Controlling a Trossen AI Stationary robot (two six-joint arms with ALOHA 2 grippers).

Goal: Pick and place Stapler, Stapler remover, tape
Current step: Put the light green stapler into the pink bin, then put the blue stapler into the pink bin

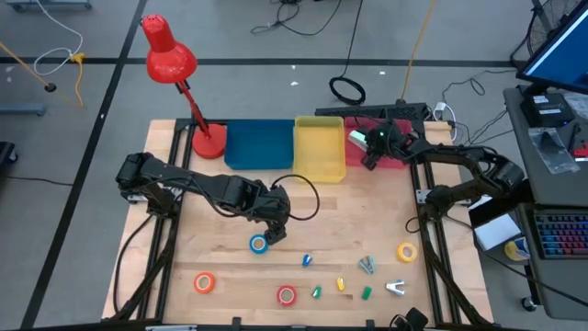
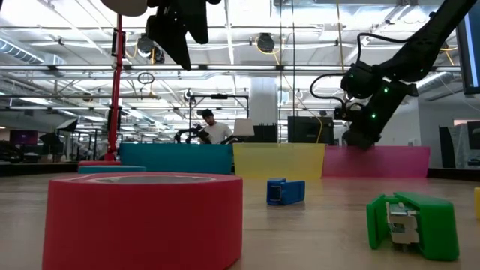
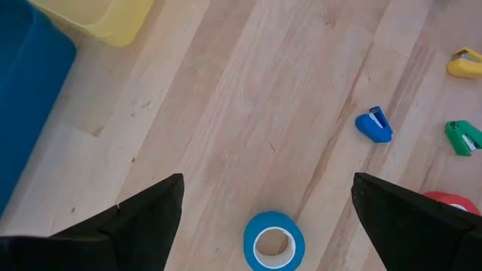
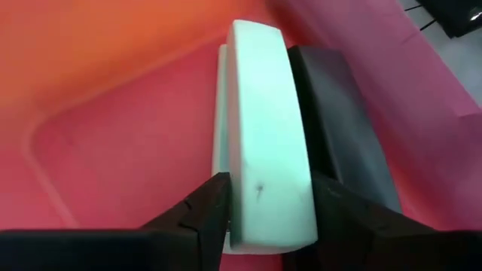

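My right gripper [image 4: 271, 207] is over the pink bin [image 1: 393, 161] at the far right, shut on a pale mint stapler [image 4: 267, 128]. A dark stapler [image 4: 339, 128] lies beside it in the bin. My left gripper [image 1: 274, 230] hangs open above mid-table, its fingers either side of the blue tape roll [image 3: 274, 241] and well above it. That roll lies flat on the wood. The orange [image 1: 204, 282], red [image 1: 287, 294] and yellow [image 1: 407, 251] tape rolls also lie flat on the table. My right gripper has the mint stapler's two long sides [image 4: 241, 199] between its two fingers, near the stapler's near end. The fingers slant down from the table's right side and lie along the stapler. Its far end reaches down onto the pink bin's floor [image 4: 151, 135].
A yellow bin [image 1: 319, 147] and a blue bin [image 1: 258, 144] stand left of the pink one, with a red desk lamp [image 1: 170, 60] at the far left. Several small coloured pieces [image 1: 340, 284] and two metal ones [image 1: 395, 288] are scattered near the front edge.
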